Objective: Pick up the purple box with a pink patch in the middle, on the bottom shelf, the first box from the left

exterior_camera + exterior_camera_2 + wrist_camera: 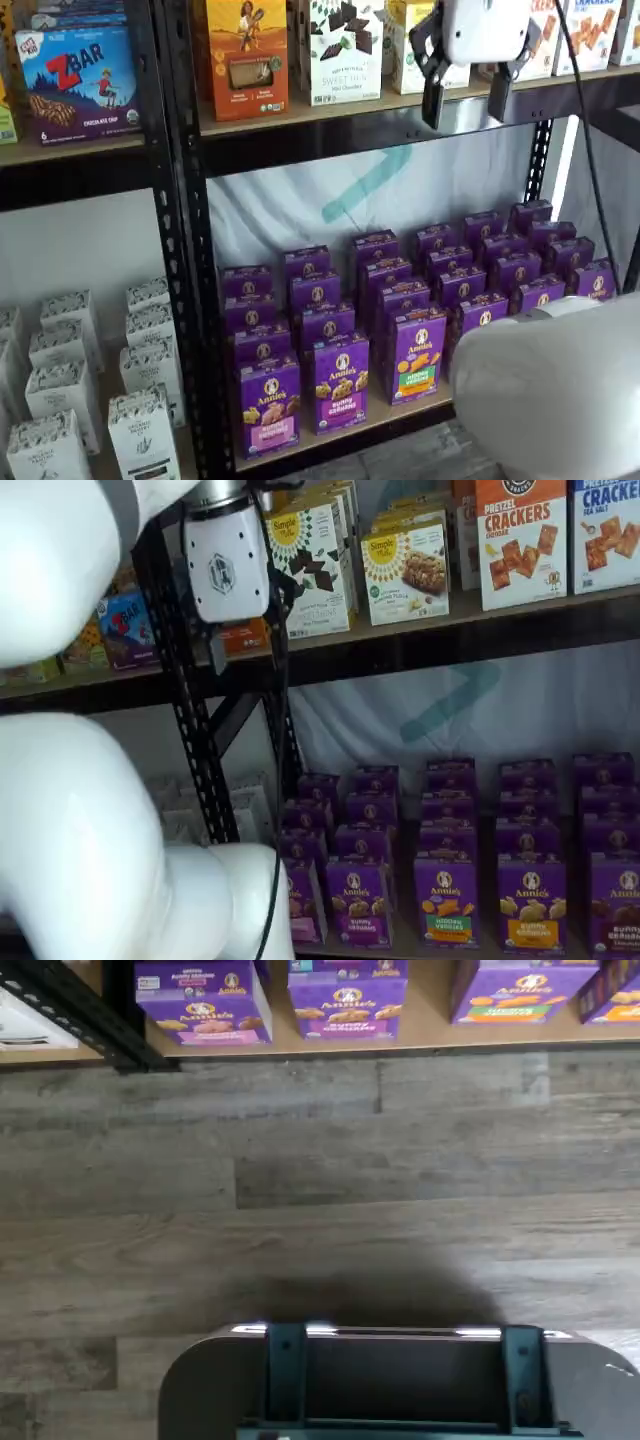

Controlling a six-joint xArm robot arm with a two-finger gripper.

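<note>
The gripper (467, 103) hangs high in the upper right of a shelf view, level with the upper board, and there's a plain wide gap between its two black fingers, nothing held. Down at the lower left of the purple rows stands the purple box (268, 406), upright at the front edge of the bottom shelf (400, 415), well apart from the gripper.
</note>
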